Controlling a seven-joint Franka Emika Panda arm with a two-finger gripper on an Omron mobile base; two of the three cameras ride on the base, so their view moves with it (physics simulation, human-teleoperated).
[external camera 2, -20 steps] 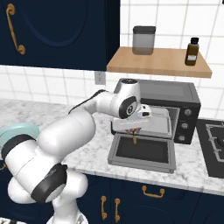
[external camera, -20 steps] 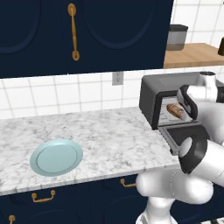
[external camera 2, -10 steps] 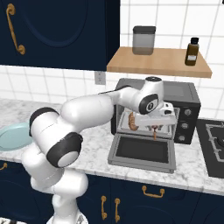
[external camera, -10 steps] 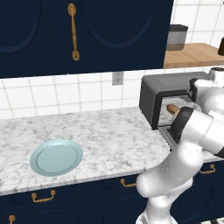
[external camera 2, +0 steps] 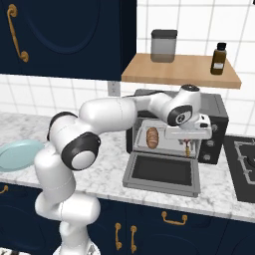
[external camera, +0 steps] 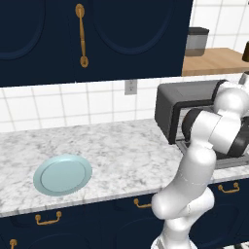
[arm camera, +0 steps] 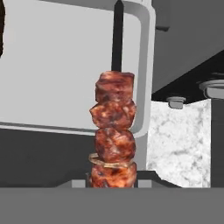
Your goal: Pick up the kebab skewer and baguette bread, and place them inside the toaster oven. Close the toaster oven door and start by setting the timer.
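The toaster oven stands at the back of the marble surface, its cavity open, and the toaster oven door lies folded down flat toward the base. In the right base view the baguette bread already sits inside the cavity, at about 9 o'clock from the hand.

The arm reaches across the front of the oven, and the gripper hangs just in front of the cavity's right half, above the open door. The fingers are clenched on the kebab skewer, holding it by its lower end. In the hand view it rises straight toward 12 o'clock from between them, four meat chunks stacked, the bare dark stick running on past them. In the right base view it shows as a short reddish bit hanging below the hand.

The relation that matters is that the skewer's long axis runs along the hand's own line, and in the hand view its tip sits over the pale tray, already in the cavity. I judge the hand must carry it further in before letting go.

Against half a second ago, the hand has moved right along the oven front, from beside the bread to the cavity's right part; the empty light-blue plate has not moved
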